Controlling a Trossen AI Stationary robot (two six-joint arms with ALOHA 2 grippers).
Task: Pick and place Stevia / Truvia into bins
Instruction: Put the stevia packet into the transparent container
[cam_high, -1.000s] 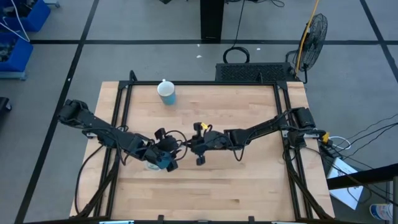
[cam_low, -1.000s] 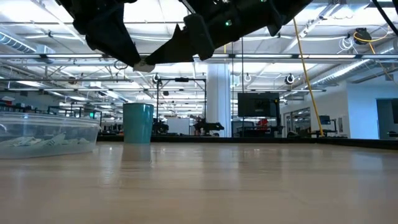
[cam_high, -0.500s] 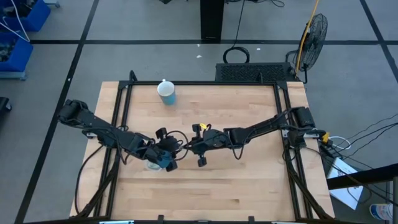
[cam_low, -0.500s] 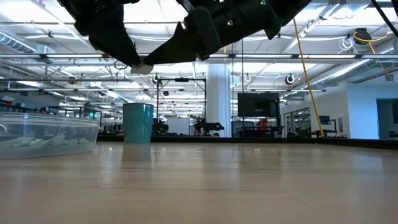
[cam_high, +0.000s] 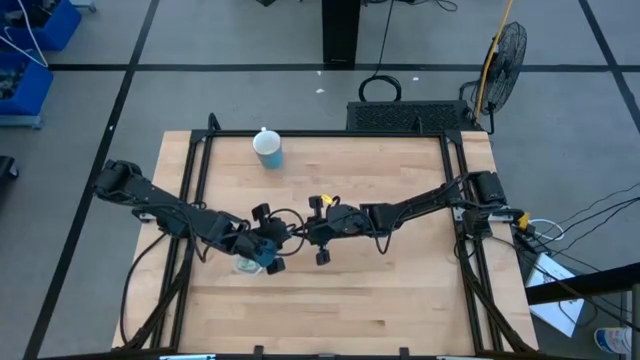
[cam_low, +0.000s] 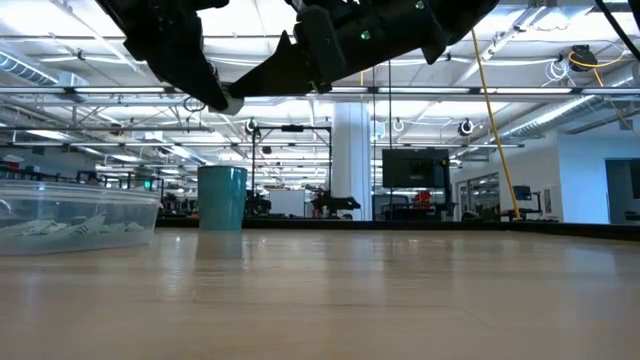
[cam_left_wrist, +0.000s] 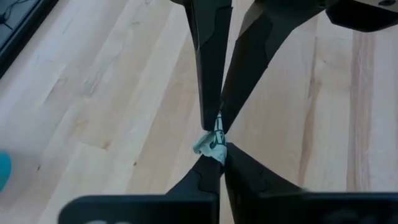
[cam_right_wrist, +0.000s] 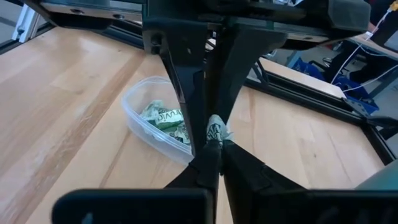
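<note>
One crumpled pale green and white Stevia / Truvia packet (cam_left_wrist: 210, 143) hangs high above the table's middle, held between the tips of both grippers. My left gripper (cam_high: 282, 242) comes from the table's left and my right gripper (cam_high: 298, 238) from the right; they meet tip to tip, both shut on the packet (cam_low: 231, 103). The clear bin (cam_right_wrist: 158, 124) stands on the table just below and beside them, toward the left, with several packets (cam_right_wrist: 163, 117) lying in it. In the low view the bin (cam_low: 75, 212) shows at the left. My left gripper pinches one end of the packet (cam_left_wrist: 213, 151) between its two fingertips, slanting down from the table's left. The packet is lifted clear of the table. My right gripper pinches the packet's opposite end (cam_right_wrist: 216, 135) between its two fingertips, slanting down from the table's right, straight opposite the left fingers (cam_right_wrist: 189, 93).
A blue-green cup with a white inside (cam_high: 268, 150) stands near the table's far edge, left of the middle; it shows upright in the low view (cam_low: 222, 197). Bare wood lies toward the near edge and the right half of the table.
My left gripper has shut on the packet that my right gripper holds up, so both now have it. Both arms have stayed nearly where they were, above the table beside the bin.
</note>
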